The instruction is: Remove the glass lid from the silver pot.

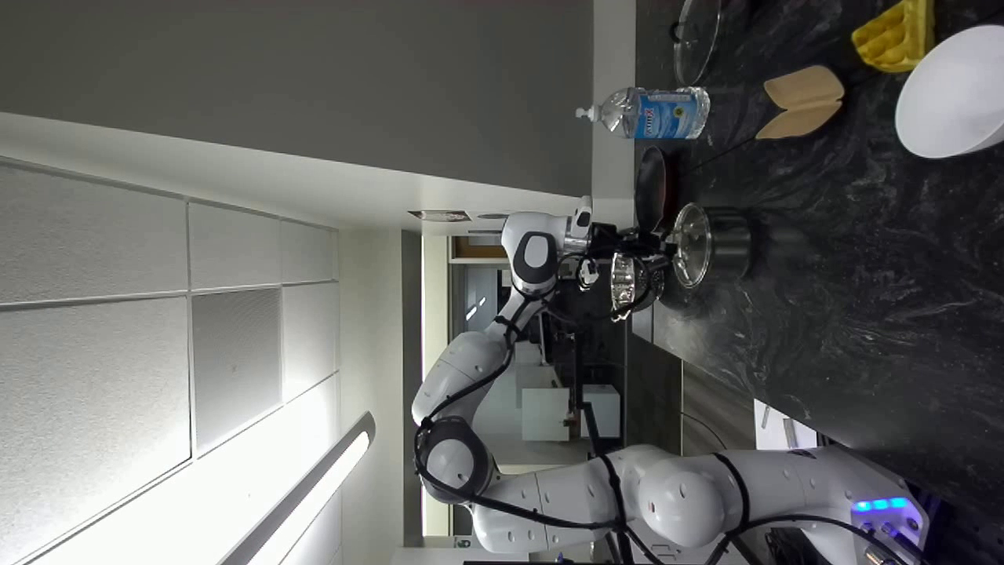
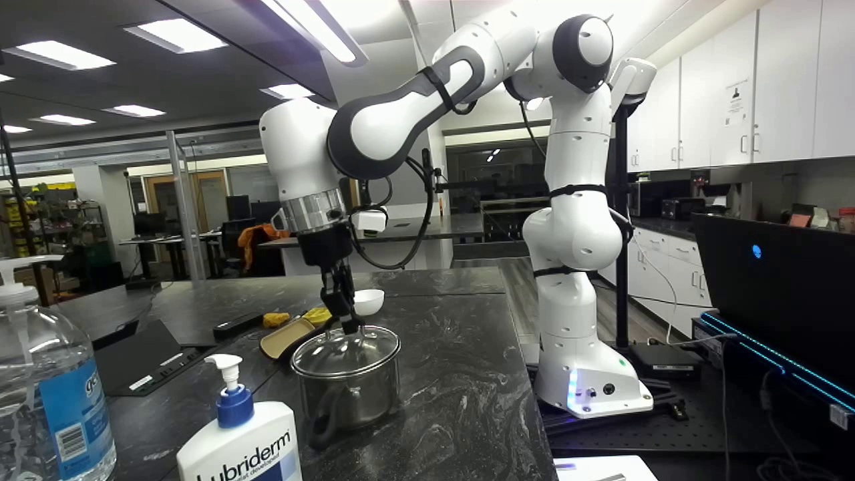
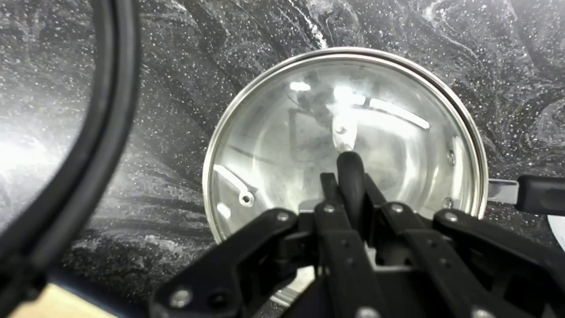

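Observation:
The glass lid sits on the silver pot, with its rim along the pot's rim. In the wrist view the round lid has a dark arched handle across its middle. My gripper has a finger on each side of this handle and looks shut on it. Part of the handle is hidden between the fingers. In both exterior views the gripper points down at the lid's top. The pot also shows in an exterior view turned sideways. Its dark handle points right in the wrist view.
A lotion bottle and a clear pump bottle stand near the pot. A dark pan, a shiny metal bowl, a brown tray, a yellow item, a white bowl and another glass lid are on the counter.

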You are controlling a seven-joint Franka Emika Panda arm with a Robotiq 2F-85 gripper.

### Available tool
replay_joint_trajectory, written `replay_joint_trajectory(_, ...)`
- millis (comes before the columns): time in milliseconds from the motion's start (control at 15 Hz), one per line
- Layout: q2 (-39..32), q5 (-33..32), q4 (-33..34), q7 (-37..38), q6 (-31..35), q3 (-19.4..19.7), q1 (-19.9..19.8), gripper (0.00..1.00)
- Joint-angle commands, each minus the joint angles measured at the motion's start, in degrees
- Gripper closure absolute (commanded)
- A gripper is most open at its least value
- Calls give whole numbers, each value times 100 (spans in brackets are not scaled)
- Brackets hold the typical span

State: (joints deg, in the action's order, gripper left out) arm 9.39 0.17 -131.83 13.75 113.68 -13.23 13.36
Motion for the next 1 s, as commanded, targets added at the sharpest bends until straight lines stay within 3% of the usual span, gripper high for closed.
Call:
replay_joint_trajectory(0,191,-119,167,-67,-307,-60,-25,96)
replay_joint_trajectory(933,210,-292,690,-66,-613,183,-345,96)
